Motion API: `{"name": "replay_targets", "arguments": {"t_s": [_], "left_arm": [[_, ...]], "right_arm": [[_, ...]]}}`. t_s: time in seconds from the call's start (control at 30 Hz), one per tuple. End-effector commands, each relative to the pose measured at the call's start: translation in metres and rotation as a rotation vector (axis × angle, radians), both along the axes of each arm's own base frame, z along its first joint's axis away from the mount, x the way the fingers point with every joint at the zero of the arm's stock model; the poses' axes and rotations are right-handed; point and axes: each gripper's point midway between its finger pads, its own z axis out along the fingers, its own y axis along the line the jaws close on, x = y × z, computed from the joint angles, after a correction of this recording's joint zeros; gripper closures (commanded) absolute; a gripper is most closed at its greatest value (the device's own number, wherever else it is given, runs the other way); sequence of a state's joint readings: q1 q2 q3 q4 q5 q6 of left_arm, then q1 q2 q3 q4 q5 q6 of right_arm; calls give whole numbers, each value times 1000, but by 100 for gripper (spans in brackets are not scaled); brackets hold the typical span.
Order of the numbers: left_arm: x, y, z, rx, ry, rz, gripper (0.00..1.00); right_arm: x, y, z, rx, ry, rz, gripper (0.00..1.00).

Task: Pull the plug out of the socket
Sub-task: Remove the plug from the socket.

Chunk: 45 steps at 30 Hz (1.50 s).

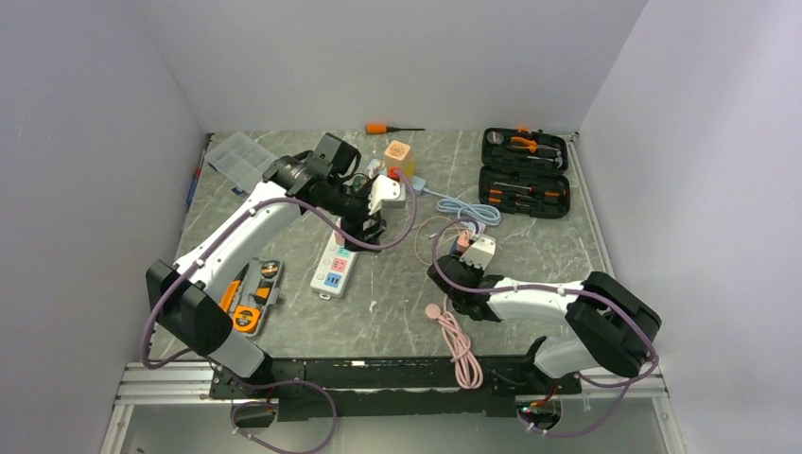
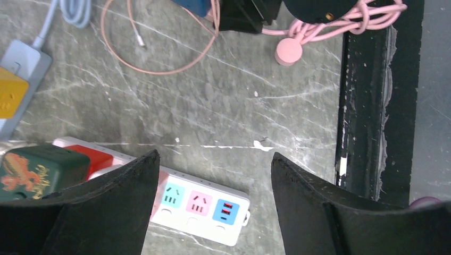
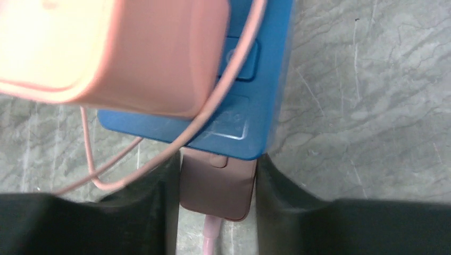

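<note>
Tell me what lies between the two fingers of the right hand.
The pink cord end of the blue socket lies there, touching both fingers. The right wrist view shows it.

White arm shells (image 1: 241, 232), black joints (image 1: 615, 331), purplish cables (image 1: 144, 336) looping alongside, black, possibly rubber-padded fingers (image 2: 106, 212)

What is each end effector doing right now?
Left end effector: open, holding nothing.
Right end effector: closed on the pink cord end of the blue socket.
</note>
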<state>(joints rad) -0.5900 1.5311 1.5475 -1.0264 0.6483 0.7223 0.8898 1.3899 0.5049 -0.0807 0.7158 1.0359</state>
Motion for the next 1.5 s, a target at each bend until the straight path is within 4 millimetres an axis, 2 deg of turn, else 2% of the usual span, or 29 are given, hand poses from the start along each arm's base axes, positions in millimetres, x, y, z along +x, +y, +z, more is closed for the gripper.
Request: {"name": "replay_targets", "arguments": {"t_s": [0.0,0.23,0.4,0.53,0.87,1.07,1.3,1.47], "left_arm": [[15,-16,21,-39,-59,-26,21],[24,-45,27,-41,-89,-94,21],[14,-70,37,-112,-84,-206,20],[12,-81,30,-160,-78,-273,18],[38,-107,-17,-156,-282,-363,16],[52,-117,-31,-171,-473,-436,14],[62,-131,-39,-184,-522,-481,13],[50,-139,-56,-170,-528,-576,12]], "right_arm": [[-15,-8,6,-87,-19,46,79],[-22,-5,42,-177,-111,150,84],[-17,-6,72,-174,-243,218,90],[-11,3,92,-171,-329,282,98],[-10,30,112,-90,-400,404,100],[-15,46,117,24,-394,521,100],[-11,41,117,133,-380,563,97],[-10,39,116,102,-377,579,97]]}}
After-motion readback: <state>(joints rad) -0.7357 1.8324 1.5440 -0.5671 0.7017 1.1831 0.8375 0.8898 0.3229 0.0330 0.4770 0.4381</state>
